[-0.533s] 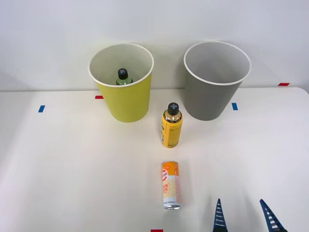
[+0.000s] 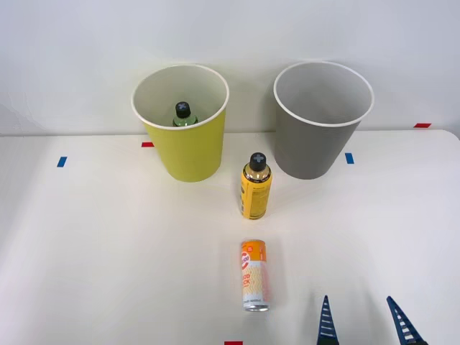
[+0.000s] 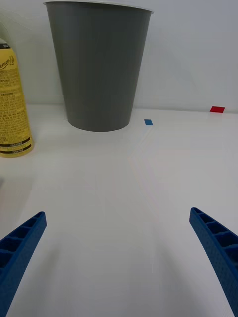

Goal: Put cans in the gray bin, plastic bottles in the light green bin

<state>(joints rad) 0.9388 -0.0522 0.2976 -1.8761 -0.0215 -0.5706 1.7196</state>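
— Right gripper?
— Hovering low over the white table at the near edge, spread wide, clasping nothing. Showing one blue ribbed finger at each corner in the wrist view, bare tabletop lying between.

— Closest to it?
— Lying just to its left, on its side: the can, orange end pointing away, silver end facing the near edge. Not touching the fingers.

— Further out?
— Standing upright ahead and to the left, beyond the can: a yellow bottle with a black cap. Sitting apart from the can, roughly in line with it. Appearing at the edge of the wrist view too, yellow label with small print.

— And the bins?
— Standing well ahead, almost straight on and slightly left: the gray bin, upright at the far side of the table. Looking open along the way there, only tabletop in between, the yellow bottle standing off to the left of that line. Sitting just beside the bin's base: a blue tape mark; farther right, a red one.

— The other bin?
— Standing far ahead and well to the left, past the yellow bottle: the light green bin. Holding a green bottle upright inside, black cap with a light cross poking up.
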